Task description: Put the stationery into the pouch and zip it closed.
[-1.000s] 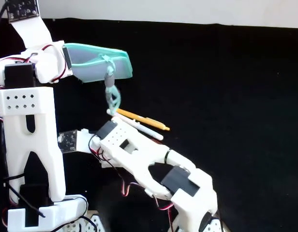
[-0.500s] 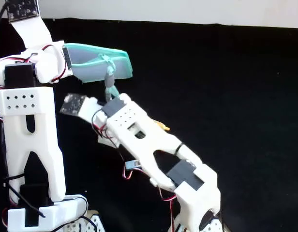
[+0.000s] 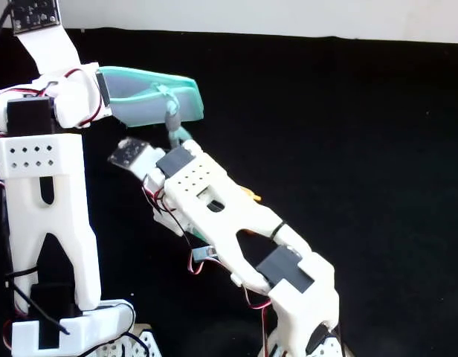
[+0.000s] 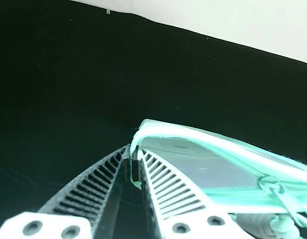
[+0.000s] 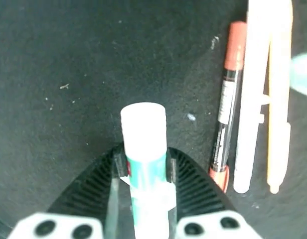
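Observation:
A teal pouch point(image 3: 151, 97) hangs in the air at the back left, with my left gripper point(image 4: 135, 160) shut on one end of it. Its mouth point(image 4: 228, 172) is partly unzipped and the zipper strap point(image 3: 172, 125) dangles down. My right gripper point(image 5: 142, 160) is shut on a teal glue stick point(image 5: 142, 142) with a white cap, held above the table. On the black table below lie an orange marker point(image 5: 226, 107), a white pen point(image 5: 253, 94) and a pale orange pen point(image 5: 279, 99), side by side. The right arm point(image 3: 214, 208) sits just below the pouch and hides most of the pens.
The left arm's white tower point(image 3: 43, 193) stands at the left edge. A black cloth point(image 3: 348, 149) covers the table, bare to the right. A white wall point(image 4: 233, 20) runs along the far edge.
The right arm has risen and swung up towards the pouch with the glue stick, now covering the pens on the table. The left arm and pouch have stayed put.

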